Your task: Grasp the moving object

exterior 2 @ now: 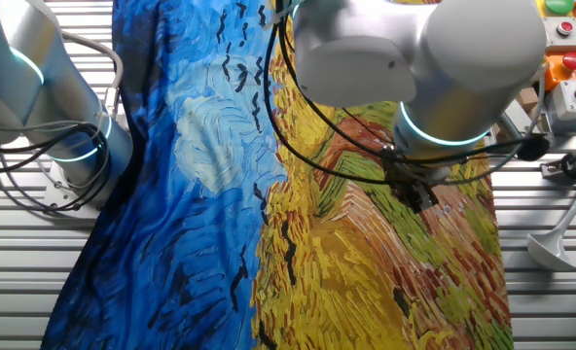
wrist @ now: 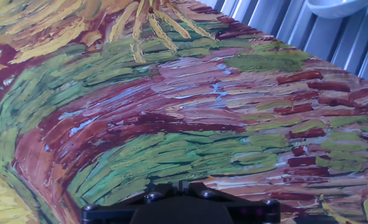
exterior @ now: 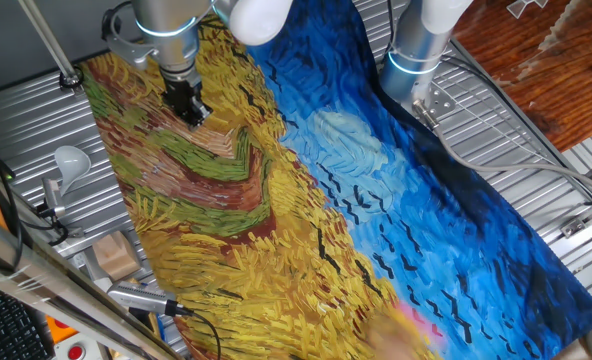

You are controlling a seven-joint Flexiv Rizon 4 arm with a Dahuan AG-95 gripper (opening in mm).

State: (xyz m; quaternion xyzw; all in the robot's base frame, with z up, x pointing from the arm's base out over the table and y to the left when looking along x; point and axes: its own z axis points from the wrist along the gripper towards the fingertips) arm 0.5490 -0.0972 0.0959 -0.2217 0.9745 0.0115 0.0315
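Note:
The tiny yellow spiky toy shows as a pink and yellow blur at the cloth's front edge in one fixed view. My gripper (exterior: 193, 114) hangs low over the green and brown strokes of the printed cloth (exterior: 306, 200), near its far left end. In the other fixed view the gripper (exterior 2: 426, 201) sits under the arm's big white wrist, close to the cloth. In the hand view the black jaws (wrist: 183, 186) sit together at the bottom edge, with only a hairline between them and nothing visible in it. Below them lie only painted green, brown and yellow strokes.
A second arm's base (exterior: 414, 55) stands at the cloth's far side on the slatted metal table (exterior: 536, 150). A white scoop (exterior: 68, 160) lies left of the cloth, also in the hand view (wrist: 333, 6). A wooden block (exterior: 116, 256) and tools lie at the front left. A button box (exterior 2: 566, 39) stands nearby.

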